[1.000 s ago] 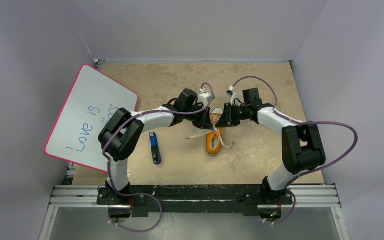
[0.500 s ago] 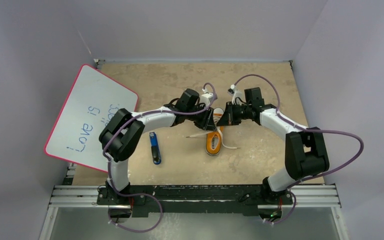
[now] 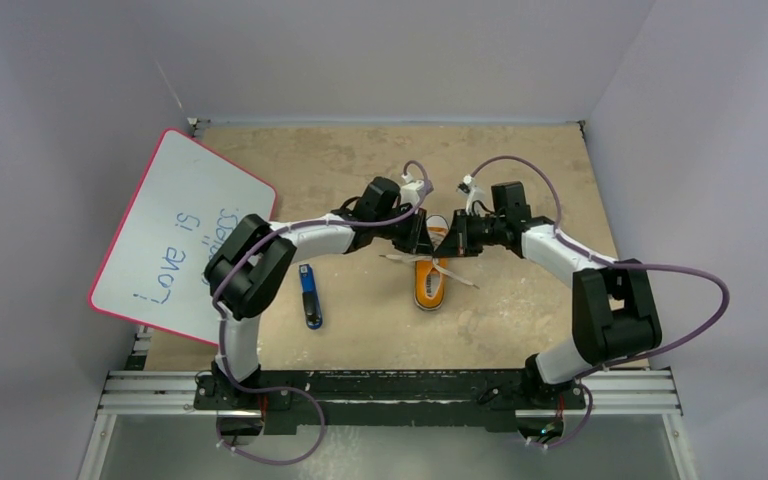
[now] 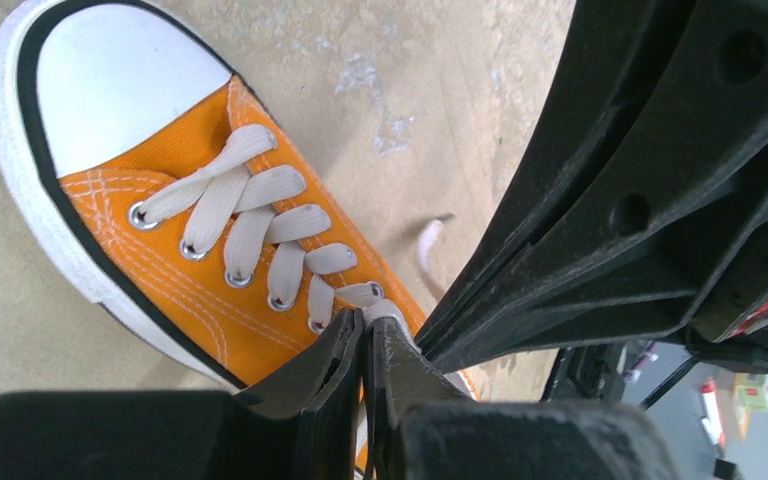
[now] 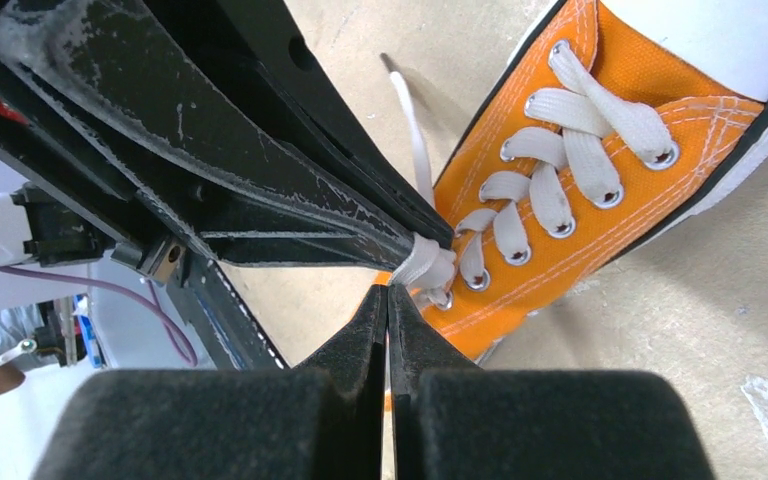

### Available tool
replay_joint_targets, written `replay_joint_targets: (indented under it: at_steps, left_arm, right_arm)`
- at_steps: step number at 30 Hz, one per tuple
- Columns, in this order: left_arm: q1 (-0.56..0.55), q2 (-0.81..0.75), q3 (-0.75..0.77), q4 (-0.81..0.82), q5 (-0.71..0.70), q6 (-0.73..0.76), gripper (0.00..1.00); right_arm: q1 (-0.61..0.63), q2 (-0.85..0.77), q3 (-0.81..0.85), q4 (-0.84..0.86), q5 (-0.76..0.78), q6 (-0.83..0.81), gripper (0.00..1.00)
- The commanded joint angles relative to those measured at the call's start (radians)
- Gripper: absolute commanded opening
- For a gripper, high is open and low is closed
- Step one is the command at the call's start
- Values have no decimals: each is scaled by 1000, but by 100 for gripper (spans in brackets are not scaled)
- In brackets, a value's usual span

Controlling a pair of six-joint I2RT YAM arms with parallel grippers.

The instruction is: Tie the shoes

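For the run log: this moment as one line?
left gripper: jaws shut on laces | right gripper: jaws shut, hold unclear | sneaker: on table, no bow

Arms reach inward; left claw (image 4: 363, 326) and right claw (image 5: 388, 296) both pinched closed.

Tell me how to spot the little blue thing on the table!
Start at the big whiteboard with the pink edge on the left side. Just right of it, on the tan table, lies the blue stick. It is the only blue thing there, thin with a black end, unlike the orange sneaker farther right.
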Motion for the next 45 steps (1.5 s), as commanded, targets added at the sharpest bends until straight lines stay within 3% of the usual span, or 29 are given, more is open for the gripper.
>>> replay_joint_targets:
  at_steps: [1,7,11,15,20,24,28,31,34,38,42,45]
  left_arm:
    - [5,12,-13,218,2,-125,7]
    - [-8,27,-92,394,47,-245,7]
    - [-7,44,-143,507,57,-303,7]
    - [-8,64,-147,536,65,-305,7]
    - [-8,74,-148,537,80,-302,7]
    - [-7,77,-148,538,87,-301,7]
    - [0,80,-145,538,97,-302,7]
    - [0,85,-140,535,109,-304,6]
    - [0,90,-136,535,116,-306,6]
    - [0,91,-137,529,113,-307,6]
    - [1,95,-136,538,109,-317,6]
    - [0,97,-135,544,116,-319,6]
  right_arm:
    - [10,-38,-35,108,-103,73,0]
    - [21,-26,-61,289,-122,226,0]
    - [32,-10,-54,283,-163,255,6]
    - [13,-80,-47,126,-148,194,38]
    - [-99,-170,-30,-37,-74,139,48]
    - [-146,-172,-34,-41,-16,56,49]
    - [-159,-136,-41,42,-3,-95,43]
    - [-164,-151,-53,61,25,-275,42]
    - [-166,-156,-53,32,-68,-527,47]
    - [-160,-100,-71,64,-163,-592,46]
    - [-155,-60,-110,176,-193,-543,44]
    - [-152,-29,-81,156,-213,-560,39]
